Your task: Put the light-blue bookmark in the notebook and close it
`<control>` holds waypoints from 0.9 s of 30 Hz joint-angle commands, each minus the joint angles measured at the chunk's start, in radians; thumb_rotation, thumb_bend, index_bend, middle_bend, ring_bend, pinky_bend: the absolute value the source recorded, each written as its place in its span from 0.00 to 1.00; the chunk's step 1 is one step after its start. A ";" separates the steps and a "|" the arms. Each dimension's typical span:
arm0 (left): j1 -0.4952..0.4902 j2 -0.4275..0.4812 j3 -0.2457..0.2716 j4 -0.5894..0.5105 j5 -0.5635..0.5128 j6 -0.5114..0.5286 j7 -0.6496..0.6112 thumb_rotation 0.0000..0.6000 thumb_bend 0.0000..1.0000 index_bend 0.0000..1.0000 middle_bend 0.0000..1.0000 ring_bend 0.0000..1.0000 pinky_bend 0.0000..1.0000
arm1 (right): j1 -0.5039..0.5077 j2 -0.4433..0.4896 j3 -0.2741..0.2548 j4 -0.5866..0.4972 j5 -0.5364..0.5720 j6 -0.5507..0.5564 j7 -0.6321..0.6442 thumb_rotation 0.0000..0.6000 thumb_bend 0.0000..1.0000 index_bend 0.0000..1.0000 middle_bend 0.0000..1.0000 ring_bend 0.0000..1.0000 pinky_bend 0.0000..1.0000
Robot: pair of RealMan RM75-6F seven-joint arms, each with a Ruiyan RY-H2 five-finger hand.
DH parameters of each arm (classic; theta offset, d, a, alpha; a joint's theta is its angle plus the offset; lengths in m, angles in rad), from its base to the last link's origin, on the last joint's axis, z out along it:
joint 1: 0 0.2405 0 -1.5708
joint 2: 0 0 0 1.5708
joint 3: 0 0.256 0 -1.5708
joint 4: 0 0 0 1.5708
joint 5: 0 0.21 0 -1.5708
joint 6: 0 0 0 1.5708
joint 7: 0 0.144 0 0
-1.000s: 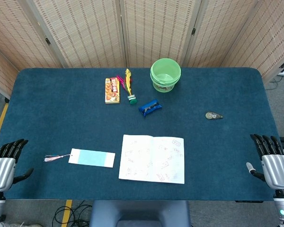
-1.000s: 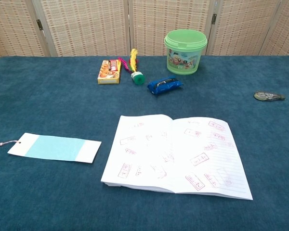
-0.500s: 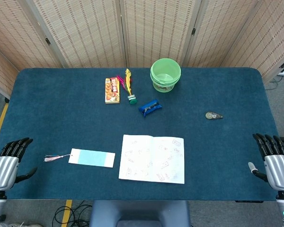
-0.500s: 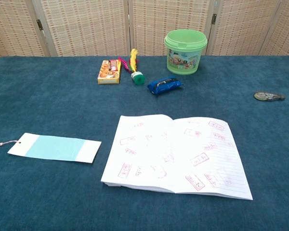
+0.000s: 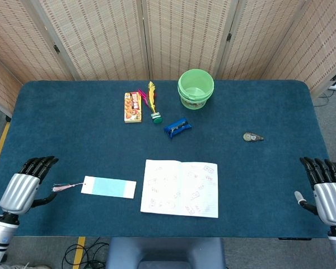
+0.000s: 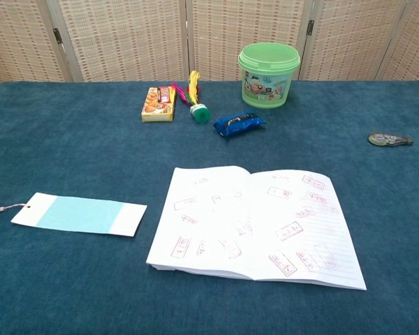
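I was at the reach: my left hand (image 5: 23, 188), fingers apart and empty, hung just left of the bookmark (image 5: 108, 186); next I needed to pinch it toward the open notebook (image 5: 181, 188)

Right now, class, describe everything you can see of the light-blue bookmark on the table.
The light-blue bookmark is a flat rectangular card, seemingly paper, pale blue in the middle with white ends. A small hole at its left end carries a thin pinkish tassel trailing left. It lies flat on the dark blue table, lengthwise left to right, left of the open notebook and apart from it. Neither hand touches it; the left hand is near the tassel.
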 commanded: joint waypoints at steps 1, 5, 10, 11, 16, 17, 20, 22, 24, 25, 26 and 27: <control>-0.039 -0.003 -0.001 0.008 0.026 -0.037 -0.014 1.00 0.22 0.15 0.15 0.16 0.17 | 0.002 0.001 0.001 -0.001 -0.002 -0.001 -0.002 1.00 0.21 0.00 0.10 0.08 0.09; -0.089 -0.012 0.001 0.027 0.050 -0.090 -0.031 1.00 0.22 0.16 0.15 0.16 0.17 | 0.004 0.000 -0.001 -0.001 -0.005 -0.004 -0.001 1.00 0.21 0.00 0.10 0.08 0.09; -0.159 -0.020 0.005 0.045 0.064 -0.178 -0.049 1.00 0.22 0.20 0.15 0.16 0.17 | 0.001 0.002 -0.002 0.001 -0.008 0.001 0.001 1.00 0.21 0.00 0.10 0.08 0.09; -0.169 -0.022 0.007 0.047 0.067 -0.190 -0.047 1.00 0.22 0.21 0.15 0.16 0.17 | 0.000 0.002 -0.002 0.001 -0.008 0.002 0.001 1.00 0.21 0.00 0.10 0.08 0.09; -0.225 -0.028 0.015 0.032 0.056 -0.283 -0.010 1.00 0.22 0.20 0.15 0.16 0.17 | -0.003 0.002 -0.001 0.001 -0.005 0.006 0.000 1.00 0.21 0.00 0.10 0.08 0.09; -0.233 -0.033 0.016 0.030 0.052 -0.294 -0.005 1.00 0.22 0.20 0.15 0.16 0.17 | -0.004 0.002 -0.002 0.001 -0.005 0.006 0.000 1.00 0.21 0.00 0.10 0.08 0.09; -0.255 -0.055 0.018 0.033 0.043 -0.326 0.011 1.00 0.22 0.20 0.15 0.16 0.17 | -0.006 0.001 -0.003 0.002 -0.006 0.008 0.001 1.00 0.21 0.00 0.10 0.08 0.09; -0.271 -0.071 0.020 0.038 0.038 -0.346 0.024 1.00 0.22 0.20 0.15 0.16 0.17 | -0.006 0.001 -0.003 0.003 -0.005 0.008 0.002 1.00 0.21 0.00 0.10 0.08 0.09; -0.284 -0.085 0.023 0.043 0.033 -0.366 0.033 1.00 0.22 0.19 0.15 0.16 0.17 | -0.006 0.001 -0.002 0.004 -0.003 0.007 0.005 1.00 0.21 0.00 0.10 0.08 0.09; -0.292 -0.095 0.026 0.046 0.029 -0.379 0.040 1.00 0.22 0.19 0.15 0.16 0.17 | -0.007 0.001 -0.002 0.004 -0.001 0.006 0.008 1.00 0.21 0.00 0.10 0.08 0.09; -0.299 -0.101 0.027 0.049 0.026 -0.389 0.045 1.00 0.22 0.19 0.15 0.16 0.17 | -0.006 0.001 -0.002 0.004 -0.001 0.005 0.009 1.00 0.21 0.00 0.10 0.08 0.09; -0.305 -0.108 0.029 0.051 0.023 -0.398 0.050 1.00 0.22 0.19 0.15 0.16 0.17 | -0.007 0.001 -0.002 0.005 -0.001 0.006 0.010 1.00 0.21 0.00 0.10 0.08 0.09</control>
